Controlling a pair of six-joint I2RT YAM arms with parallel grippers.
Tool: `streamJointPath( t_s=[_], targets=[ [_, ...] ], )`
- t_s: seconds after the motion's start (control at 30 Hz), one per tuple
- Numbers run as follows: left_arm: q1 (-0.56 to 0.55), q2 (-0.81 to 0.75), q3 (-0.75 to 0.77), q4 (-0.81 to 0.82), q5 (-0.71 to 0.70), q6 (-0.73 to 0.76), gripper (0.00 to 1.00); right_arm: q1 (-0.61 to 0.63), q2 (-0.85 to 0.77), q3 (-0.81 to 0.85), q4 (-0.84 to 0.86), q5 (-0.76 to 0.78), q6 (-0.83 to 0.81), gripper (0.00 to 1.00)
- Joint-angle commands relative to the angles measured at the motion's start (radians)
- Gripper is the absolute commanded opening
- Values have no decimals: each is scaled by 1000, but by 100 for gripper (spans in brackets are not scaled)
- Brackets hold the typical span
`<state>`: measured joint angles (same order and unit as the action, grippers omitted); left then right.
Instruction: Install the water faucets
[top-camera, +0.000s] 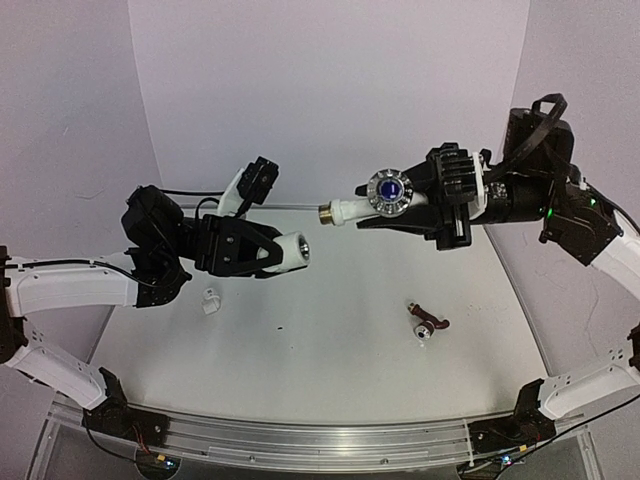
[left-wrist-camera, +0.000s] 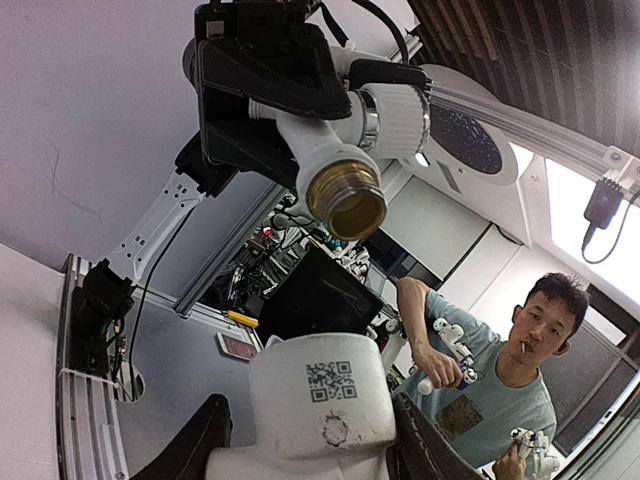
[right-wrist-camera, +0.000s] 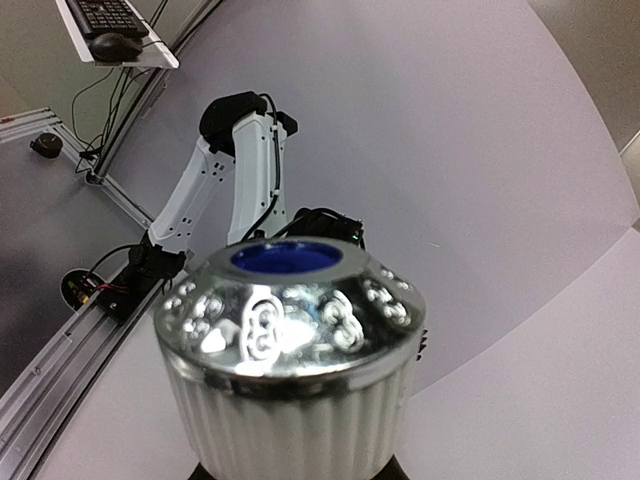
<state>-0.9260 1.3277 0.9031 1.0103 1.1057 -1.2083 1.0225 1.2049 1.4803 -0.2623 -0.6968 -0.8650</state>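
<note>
Silvery, blue-centred knob (right-wrist-camera: 290, 320) crowns the white water faucet (top-camera: 352, 210) clamped in the right hand (top-camera: 385, 207) above the bench (top-camera: 330, 345), its brass thread facing the white pipe fitting (top-camera: 291, 250) gripped by the left hand (top-camera: 271, 252).

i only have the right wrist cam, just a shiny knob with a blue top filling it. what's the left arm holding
Observer: The left pincer grips a white pipe fitting, open end toward the faucet.
Operator: is the faucet's thread in it
Observer: No. Its brass end points at the fitting, but there is an air gap between them.
Operator: anything else lying around
Observer: On the table, a small white part lies to the left and a reddish piece with a metal bit to the right.
</note>
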Motion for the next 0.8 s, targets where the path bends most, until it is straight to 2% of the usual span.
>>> streamJointPath(
  t_s=[0.0,0.33,0.77],
  targets=[
    [-2,-20,45,-10,-14,12,0,25,-13,-18,17,-3,-35,0],
    [-8,-4,44,9,-6,-17,0,72,0,-41,-26,26,-110,0],
    [-32,8,65,-43,23,-8,0,90,8,-50,-55,114,-179,0]
  ],
)
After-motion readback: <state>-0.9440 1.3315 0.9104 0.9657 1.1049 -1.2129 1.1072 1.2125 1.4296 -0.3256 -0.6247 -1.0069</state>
